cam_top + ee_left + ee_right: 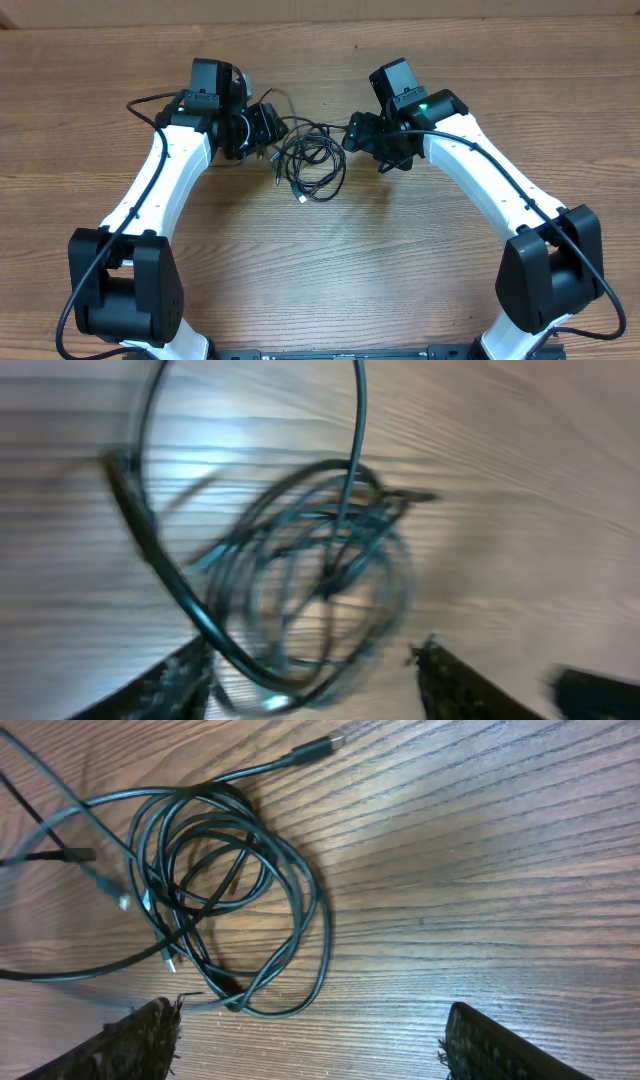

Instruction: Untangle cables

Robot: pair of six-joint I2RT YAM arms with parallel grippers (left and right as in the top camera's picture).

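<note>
Lying in a loose tangled coil on the wooden table point(330, 270), the cables point(312, 165) sit between your two grippers, with one plug point(312, 750) stretched out clear of the loops. Your left gripper point(270, 135) is just beside the coil with its jaws apart. Its wrist view is blurred: loops show between the fingers point(165, 685), but you cannot tell whether they touch. Your right gripper point(356, 135) stands wide apart near the coil's other side, gripping nothing.
</note>
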